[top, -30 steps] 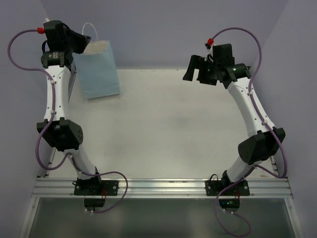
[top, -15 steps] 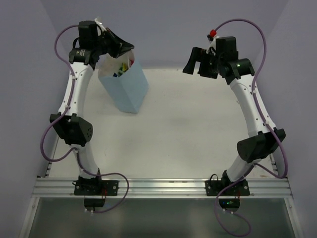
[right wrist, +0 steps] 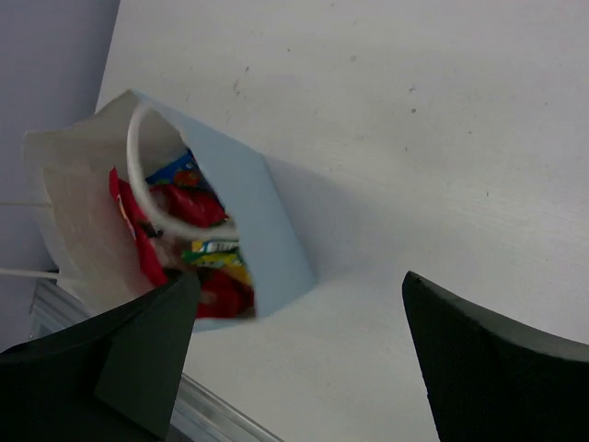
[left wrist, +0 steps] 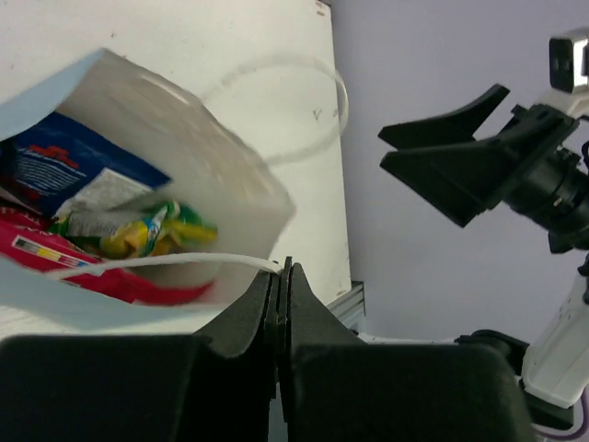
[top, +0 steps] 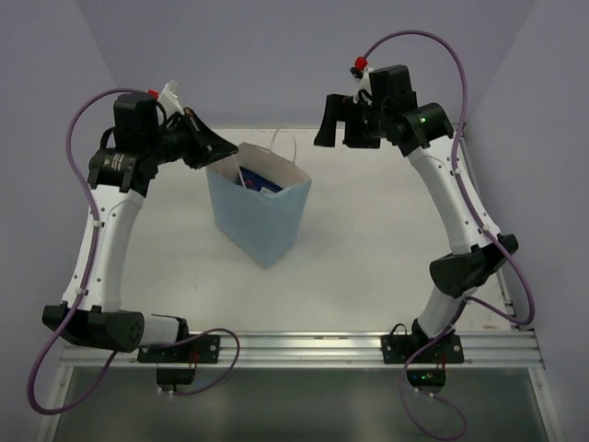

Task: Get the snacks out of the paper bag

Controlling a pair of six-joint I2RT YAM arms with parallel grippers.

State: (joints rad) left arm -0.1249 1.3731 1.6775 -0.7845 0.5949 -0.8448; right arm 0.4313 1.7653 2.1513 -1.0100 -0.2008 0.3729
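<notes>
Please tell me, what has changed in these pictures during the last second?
The left arm's fingers moved the tall pale-blue paper bag from the white table's far-left corner rightward and nearer, toward the middle. The right arm's fingers swung leftward toward it. Unchanged: left fingers shut on the white string handle, right fingers open and empty, shiny snack packets still inside.

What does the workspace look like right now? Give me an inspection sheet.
Surface: white table, faint marks.
Job's things: paper bag standing on the table, mouth open; snacks inside it, none seen outside.
Clutter: nothing seen.
Grippers: left gripper, jaws shut on the bag's string handle; right gripper, jaws open, empty, in the air beyond the bag.
Cables: purple cables loop off both arms, away from the bag.
Surroundings: lilac walls; metal rail at the near edge.
</notes>
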